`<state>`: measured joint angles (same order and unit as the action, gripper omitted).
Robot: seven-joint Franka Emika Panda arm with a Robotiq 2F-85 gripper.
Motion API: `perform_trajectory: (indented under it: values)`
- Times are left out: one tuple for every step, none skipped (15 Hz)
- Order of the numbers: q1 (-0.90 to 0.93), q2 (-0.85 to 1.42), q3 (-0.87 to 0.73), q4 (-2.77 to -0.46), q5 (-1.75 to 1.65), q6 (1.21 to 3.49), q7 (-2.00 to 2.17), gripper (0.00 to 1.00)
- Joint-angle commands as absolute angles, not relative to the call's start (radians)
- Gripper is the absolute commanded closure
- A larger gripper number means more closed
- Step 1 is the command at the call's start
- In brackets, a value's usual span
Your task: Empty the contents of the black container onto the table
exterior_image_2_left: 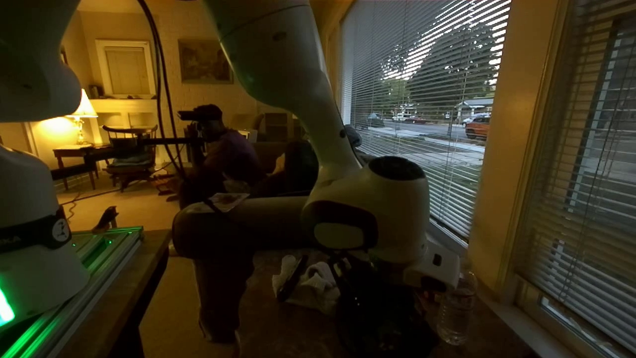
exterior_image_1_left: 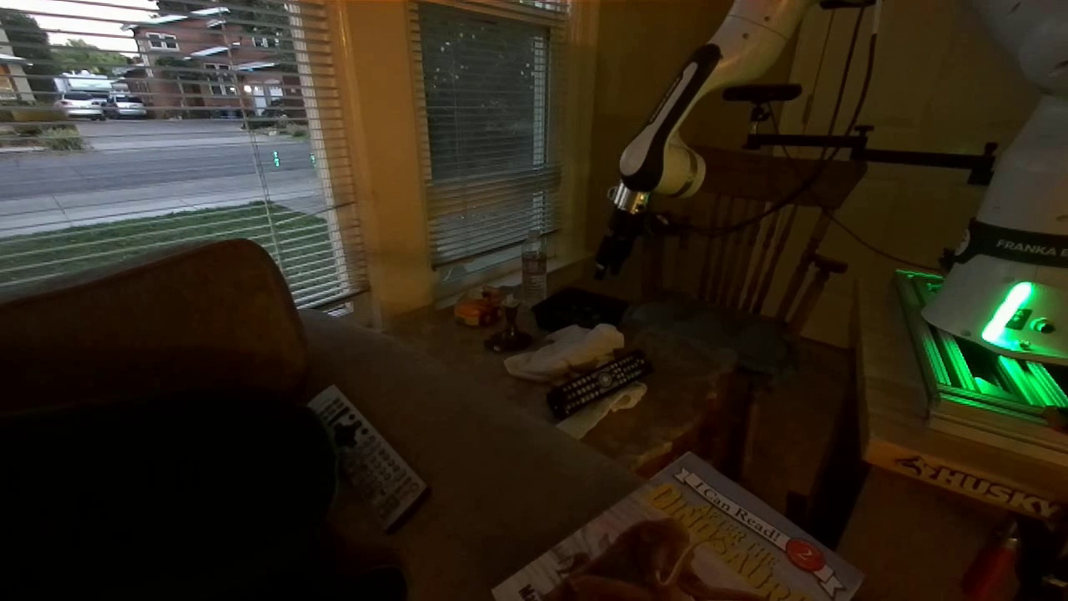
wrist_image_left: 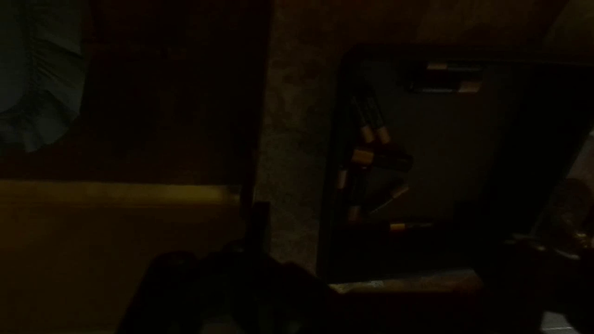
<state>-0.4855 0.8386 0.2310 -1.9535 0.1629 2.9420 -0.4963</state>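
Note:
The black container (exterior_image_1_left: 580, 309) stands upright on the brown table (exterior_image_1_left: 676, 401), near the window. In the wrist view, the container (wrist_image_left: 441, 139) holds several dark batteries (wrist_image_left: 383, 159) with copper-coloured ends, mostly along one side. The table (wrist_image_left: 294, 139) shows there as a strip beside it. In an exterior view, the container (exterior_image_2_left: 387, 328) is a dark shape below the arm, hard to make out. My gripper (exterior_image_1_left: 611, 259) is above the container, pointing down and apart from it. In the very dark wrist view, the gripper's fingers (wrist_image_left: 364, 213) are wide apart with nothing held between them.
A clear bottle (exterior_image_1_left: 534, 271), an orange toy (exterior_image_1_left: 478, 309) and a dark stemmed object (exterior_image_1_left: 509, 330) stand near the container. A white cloth (exterior_image_1_left: 567, 351) and a black remote (exterior_image_1_left: 599, 384) lie in front. A slat-backed chair (exterior_image_1_left: 734, 250) and a sofa border the table.

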Motion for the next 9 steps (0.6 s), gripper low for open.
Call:
perform_trajectory:
  values:
    - [-0.488, 0.890, 0.226, -1.921, 0.124, 2.942, -0.462, 0.00]
    - [-0.488, 0.903, 0.224, -1.914, 0.121, 2.934, -0.463, 0.00]
    - [-0.493, 0.919, 0.229, -1.905, 0.121, 2.931, -0.465, 0.00]
    - [-0.498, 0.936, 0.235, -1.897, 0.119, 2.940, -0.470, 0.00]
    - [-0.503, 0.948, 0.240, -1.887, 0.119, 2.934, -0.472, 0.00]
    - [-0.512, 0.963, 0.251, -1.874, 0.122, 2.930, -0.473, 0.00]
    - [-0.518, 0.979, 0.258, -1.862, 0.120, 2.934, -0.478, 0.00]
    - [-0.521, 0.991, 0.262, -1.848, 0.122, 2.932, -0.475, 0.00]
    - [-0.530, 1.005, 0.273, -1.832, 0.125, 2.929, -0.476, 0.00]
